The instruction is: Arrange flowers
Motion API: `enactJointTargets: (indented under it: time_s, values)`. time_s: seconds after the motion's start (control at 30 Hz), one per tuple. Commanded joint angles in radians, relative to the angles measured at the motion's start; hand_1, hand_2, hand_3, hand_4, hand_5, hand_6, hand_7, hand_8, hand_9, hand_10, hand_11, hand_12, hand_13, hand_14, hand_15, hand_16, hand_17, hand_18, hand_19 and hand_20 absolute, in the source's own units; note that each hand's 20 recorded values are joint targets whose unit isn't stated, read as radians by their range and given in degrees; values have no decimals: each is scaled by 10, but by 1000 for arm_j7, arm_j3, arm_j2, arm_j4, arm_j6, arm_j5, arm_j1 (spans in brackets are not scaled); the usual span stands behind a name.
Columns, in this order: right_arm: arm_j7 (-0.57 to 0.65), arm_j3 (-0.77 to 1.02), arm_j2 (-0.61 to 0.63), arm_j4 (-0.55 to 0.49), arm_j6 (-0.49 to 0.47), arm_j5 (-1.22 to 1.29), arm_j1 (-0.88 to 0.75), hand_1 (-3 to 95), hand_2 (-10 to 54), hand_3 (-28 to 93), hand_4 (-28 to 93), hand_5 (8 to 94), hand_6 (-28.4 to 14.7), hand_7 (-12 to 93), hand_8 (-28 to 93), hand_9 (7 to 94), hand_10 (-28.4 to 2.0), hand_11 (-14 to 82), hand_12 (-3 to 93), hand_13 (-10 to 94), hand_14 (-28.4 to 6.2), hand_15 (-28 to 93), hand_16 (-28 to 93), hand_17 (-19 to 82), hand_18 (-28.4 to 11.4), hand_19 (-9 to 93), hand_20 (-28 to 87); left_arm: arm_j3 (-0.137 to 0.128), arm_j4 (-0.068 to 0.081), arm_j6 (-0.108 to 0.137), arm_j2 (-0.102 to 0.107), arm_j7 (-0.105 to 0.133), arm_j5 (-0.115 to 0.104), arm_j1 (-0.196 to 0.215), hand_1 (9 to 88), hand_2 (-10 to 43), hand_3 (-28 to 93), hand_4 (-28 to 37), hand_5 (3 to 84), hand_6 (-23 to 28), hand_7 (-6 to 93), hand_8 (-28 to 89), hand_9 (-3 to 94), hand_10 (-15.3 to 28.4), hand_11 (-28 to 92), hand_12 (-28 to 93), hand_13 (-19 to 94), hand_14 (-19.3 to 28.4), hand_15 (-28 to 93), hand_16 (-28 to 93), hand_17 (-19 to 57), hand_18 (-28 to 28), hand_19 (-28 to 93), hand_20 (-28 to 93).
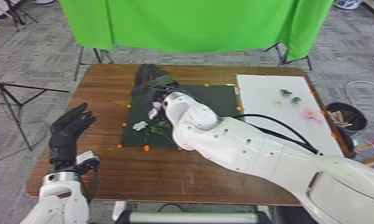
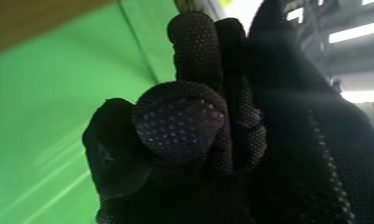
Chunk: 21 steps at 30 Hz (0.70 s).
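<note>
Flowers [image 1: 141,125] lie on the dark mat [image 1: 198,131], left part of it, in the head view; small white blooms, with a green leafy bit [image 1: 160,129] just beside them; right hand [image 1: 150,76] is over the mat's far left corner, beyond the flowers, its white arm crossing the table from the near right; can't tell from here whether that hand is open or closed on anything. Left hand [image 1: 69,129] is over the table's left side, well apart from the flowers; fingers straight, slightly apart, nothing in them. Brown wooden table [image 1: 103,172] under it all; orange spots [image 1: 147,148] along the mat's edges; white board [image 1: 274,132] to the right of the mat, with small dark bits [image 1: 295,100] and a pink patch [image 1: 310,116] on it; black bin [image 1: 346,118] stands beside the table's right edge; green cloth [image 1: 201,25] hangs beyond the far edge.

Right wrist view: right hand [image 2: 228,175] up close, black dotted glove; grip state and contact with any flower can't be told here either; green cloth behind it, bright lights farther off.
</note>
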Motion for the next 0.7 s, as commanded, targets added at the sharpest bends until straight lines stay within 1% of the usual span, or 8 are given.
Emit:
enactJointTargets:
  time_s: [0.03,0.1,0.17,0.23,0.33,0.43,0.57,0.7]
  values:
    - [99,47,15,-1,-205,-61,-14,456,-88,635,-144,725,-2,209,73,815,-121,214,204,909,-39,573,302,623,-139,932,507,8,-3,-8,2,-10,5,1,390,-53,647,-63,505,27,145,-69,473,143,250,123,408,175,318,-32,142,144,265,210]
    - [98,60,30,-5,-270,-62,-33,392,-58,660,-143,700,-10,190,37,780,-132,195,185,895,-47,574,303,609,-146,932,510,4,-7,-9,-2,-11,6,9,390,-53,649,-64,503,30,144,-69,470,145,246,122,404,179,314,-32,141,144,266,210]
    - [101,57,48,-9,-276,-72,-37,370,-37,661,-139,685,-10,193,-26,754,-137,180,177,881,-57,578,297,597,-152,932,504,1,-8,-14,-8,-10,9,11,392,-49,645,-63,503,31,136,-67,469,146,237,122,401,183,307,-30,139,145,267,210]
    - [96,69,110,-67,-286,-91,-47,356,-22,658,-132,674,-11,195,-85,730,-141,167,171,868,-65,581,290,583,-156,932,493,-3,-9,-16,-12,-19,14,11,393,-48,641,-60,504,32,133,-64,469,146,231,126,400,184,304,-27,139,145,268,210]
    - [52,77,239,-193,-171,-195,-70,348,-23,658,-128,654,-14,191,-94,699,-147,153,167,857,-68,577,285,574,-159,932,485,-16,-13,-10,-10,-20,8,27,398,-60,658,-60,513,28,155,-65,471,143,232,130,403,181,301,-25,140,144,263,207]
    - [16,155,368,-342,-56,-205,-133,344,-38,665,-125,652,-14,190,-94,696,-146,153,168,855,-67,577,283,569,-158,932,478,-29,-25,-1,-14,-19,6,53,401,-69,673,-71,514,23,173,-75,476,137,247,131,407,177,304,-26,142,143,260,207]
    - [-18,370,502,-513,-1,-167,-294,331,-57,679,-124,653,-13,188,-93,705,-146,153,170,856,-67,579,281,571,-157,932,476,-40,-32,1,-21,-19,8,74,405,-73,680,-78,512,16,194,-85,476,133,257,126,413,169,306,-30,143,143,258,207]
    - [7,594,602,-612,15,-204,-474,320,-61,684,-126,654,-13,182,-91,714,-148,151,172,860,-68,583,280,574,-155,932,480,-46,-38,2,-26,-20,8,85,403,-79,696,-82,508,11,206,-91,477,129,262,124,416,163,301,-32,145,142,254,206]
